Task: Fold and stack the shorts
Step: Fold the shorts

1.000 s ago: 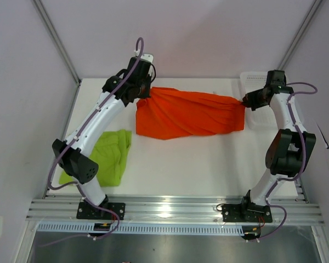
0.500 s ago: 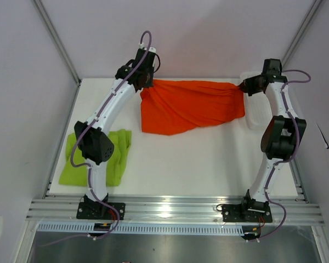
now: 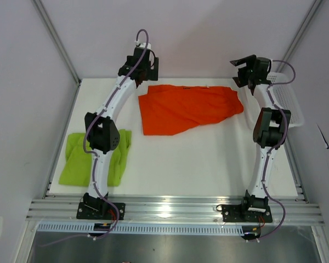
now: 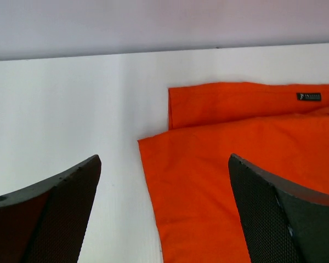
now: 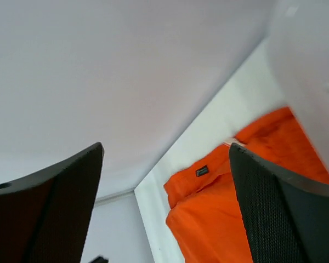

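The orange-red shorts [image 3: 186, 107] lie spread flat at the back of the white table, their waistband with a small dark label [image 4: 308, 96] along the far edge. The lime green shorts [image 3: 77, 161] lie crumpled at the near left, partly behind the left arm. My left gripper [image 3: 145, 71] hovers open above the orange shorts' back left corner [image 4: 153, 143], nothing between its fingers [image 4: 274, 219]. My right gripper [image 3: 242, 70] is open, raised above the back right corner, with the orange shorts [image 5: 219, 219] seen below it. Neither gripper touches cloth.
A white mesh basket [image 3: 288, 101] stands at the back right, beside the right arm. Pale walls close the table [image 3: 208, 159] at back and sides. The arm bases sit on the aluminium rail at the near edge.
Both grippers opened and let go of the orange shorts, which dropped flat onto the table. Both arms moved toward the back wall.
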